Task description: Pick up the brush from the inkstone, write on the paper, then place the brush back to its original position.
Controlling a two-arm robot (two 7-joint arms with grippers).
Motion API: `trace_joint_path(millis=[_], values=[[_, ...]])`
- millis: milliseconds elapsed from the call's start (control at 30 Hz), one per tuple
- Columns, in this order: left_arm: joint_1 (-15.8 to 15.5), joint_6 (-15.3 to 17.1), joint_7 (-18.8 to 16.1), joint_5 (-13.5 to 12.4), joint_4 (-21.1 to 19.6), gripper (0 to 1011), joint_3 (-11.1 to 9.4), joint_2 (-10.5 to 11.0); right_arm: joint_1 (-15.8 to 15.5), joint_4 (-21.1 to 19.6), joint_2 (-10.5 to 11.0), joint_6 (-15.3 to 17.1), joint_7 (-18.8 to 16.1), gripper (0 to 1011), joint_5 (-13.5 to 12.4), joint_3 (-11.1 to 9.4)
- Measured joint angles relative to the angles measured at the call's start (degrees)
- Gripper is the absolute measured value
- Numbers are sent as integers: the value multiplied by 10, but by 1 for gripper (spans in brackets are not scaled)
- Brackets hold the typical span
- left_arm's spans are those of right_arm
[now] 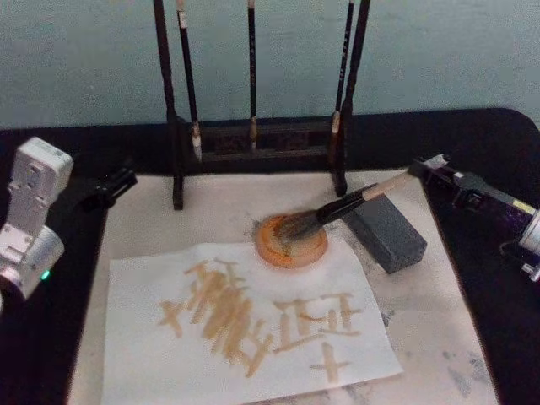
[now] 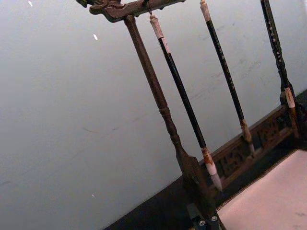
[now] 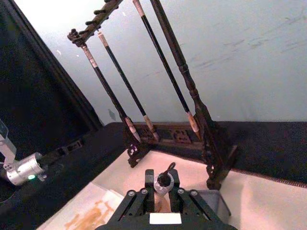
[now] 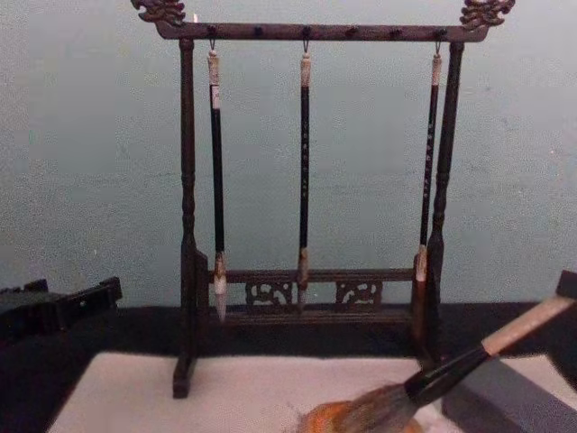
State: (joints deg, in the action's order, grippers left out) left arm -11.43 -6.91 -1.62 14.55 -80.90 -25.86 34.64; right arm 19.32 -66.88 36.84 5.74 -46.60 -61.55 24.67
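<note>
The brush (image 1: pixel 337 208) lies slanted, its bushy bristles resting on the round orange inkstone (image 1: pixel 291 245) and its tan handle leaning over a grey block (image 1: pixel 386 232). My right gripper (image 1: pixel 426 169) is at the handle's far end, shut on it. In the right wrist view the brush's dark end loop (image 3: pixel 163 181) sits between the fingers (image 3: pixel 144 196). The chest view shows the brush (image 4: pixel 451 374) sloping down onto the inkstone (image 4: pixel 315 419). The paper (image 1: pixel 245 329) lies flat in front of the inkstone, covered with tan strokes. My left gripper (image 1: pixel 118 183) is parked at the left, away from the paper.
A dark wooden rack (image 4: pixel 306 32) with three slim hanging brushes stands behind the inkstone. The grey block (image 4: pixel 505 397) sits right of the inkstone. A pale felt mat (image 1: pixel 439 321) lies under everything on the black cloth (image 1: pixel 498 278).
</note>
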Motion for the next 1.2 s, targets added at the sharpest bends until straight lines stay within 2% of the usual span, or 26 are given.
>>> trace_joint_path(millis=[100,200,233,300,333,433,467,567,600,867,1200], values=[[0,0,0,0,0,1002,0,0,0,-1,0,0,0,237,0,0],[0,0,0,0,0,1002,0,0,-1,-1,0,0,0,394,0,0],[0,0,0,0,0,1002,0,0,-1,-1,0,0,1,394,1,0],[0,0,0,0,0,1002,0,0,-1,-1,0,0,1,460,1,0],[0,0,0,0,0,1002,0,0,-1,-1,0,0,2,524,2,0],[0,0,0,0,0,1002,0,0,0,2,-1,2,8,581,4,0],[0,0,0,0,0,1002,0,0,1,4,-2,3,11,645,6,0],[0,0,0,0,0,1002,0,0,3,9,-4,4,13,700,9,1],[0,0,0,0,0,1002,0,0,4,12,-5,4,14,773,10,1],[0,0,0,0,0,1002,0,0,4,16,-6,7,24,994,19,0],[0,0,0,0,0,1002,0,0,0,7,-2,16,48,1008,29,-3]])
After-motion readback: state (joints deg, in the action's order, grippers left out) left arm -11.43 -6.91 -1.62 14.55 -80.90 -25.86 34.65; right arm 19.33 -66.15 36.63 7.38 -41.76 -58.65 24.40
